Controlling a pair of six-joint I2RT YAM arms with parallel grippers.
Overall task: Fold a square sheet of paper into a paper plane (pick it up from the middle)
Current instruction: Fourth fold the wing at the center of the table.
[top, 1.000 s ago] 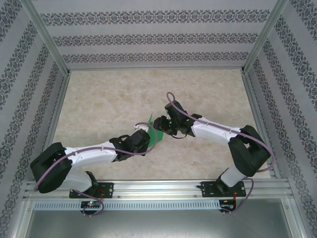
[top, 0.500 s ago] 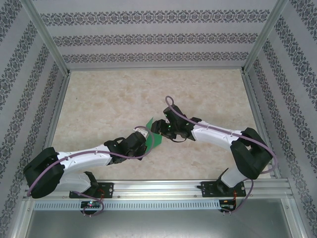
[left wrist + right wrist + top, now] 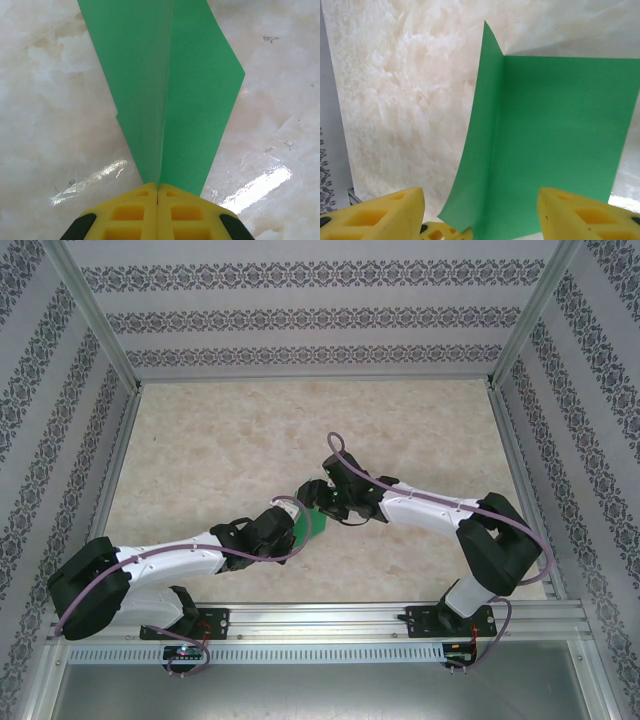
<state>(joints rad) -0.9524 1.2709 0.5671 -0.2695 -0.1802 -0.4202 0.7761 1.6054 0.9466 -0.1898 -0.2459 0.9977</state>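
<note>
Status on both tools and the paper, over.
Left tool shut on folded green paper at its crease. Right tool open, one finger on either side of it, not clamped. Nothing seen blocking.

Robotics lab work cell. Beige marble-patterned bench (image 3: 220,440) boxed in by silver aluminium extrusion posts (image 3: 92,315) and panel walls papered in grey damask bands (image 3: 300,315). Two white-and-black robot arms, left (image 3: 170,560) and right (image 3: 430,508), bolted on black base plates to slotted aluminium rail (image 3: 320,618) at near edge. Purple cables (image 3: 336,437) looped along arms. Bare grey metal sheet (image 3: 320,690) below rail.
</note>
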